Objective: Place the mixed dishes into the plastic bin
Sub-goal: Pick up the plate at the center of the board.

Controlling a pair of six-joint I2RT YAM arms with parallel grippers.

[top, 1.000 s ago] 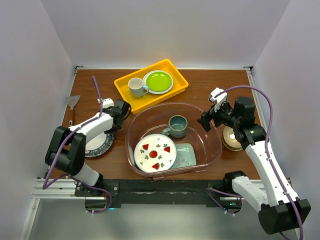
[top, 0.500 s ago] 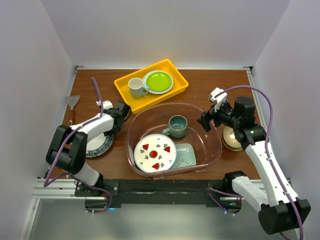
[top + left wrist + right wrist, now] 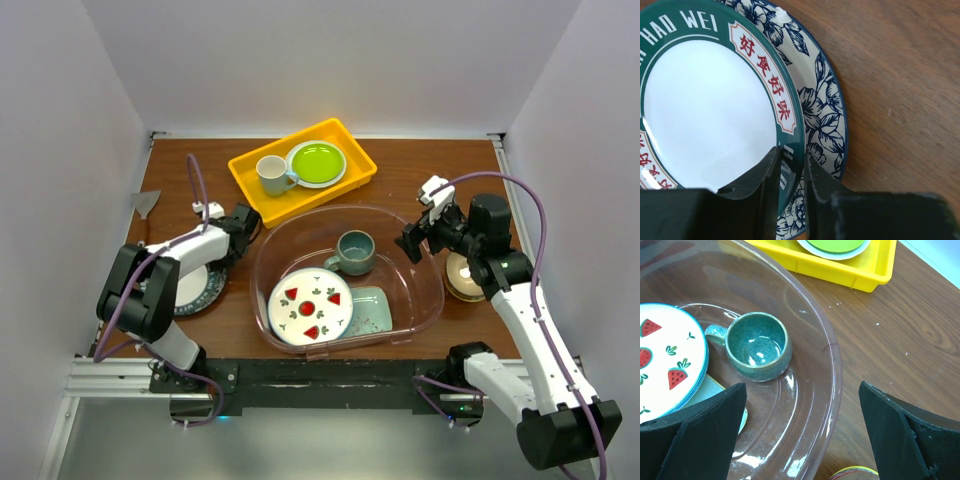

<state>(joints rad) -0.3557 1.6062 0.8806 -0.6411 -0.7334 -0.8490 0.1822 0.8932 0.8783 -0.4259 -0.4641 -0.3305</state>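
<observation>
Jaws: left gripper [image 3: 791, 154] pinches green-rimmed dish [image 3: 710, 115] — seemingly atop blue-floral plate [image 3: 826, 117]; right gripper [image 3: 801, 390] agape over plastic bin [image 3: 833, 357].

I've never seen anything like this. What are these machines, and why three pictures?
These are two robot arms bolted to a table. The wide picture looks down from above; the other two come from a camera on each wrist. A clear bin holds a teal mug, a watermelon plate and a mint tray. Behind it, a yellow tray carries a white mug and a lime plate. The left hand pinches the rim of a green-rimmed dish lying on a blue-floral plate. The right hand hangs open over the bin's edge, holding nothing.
</observation>
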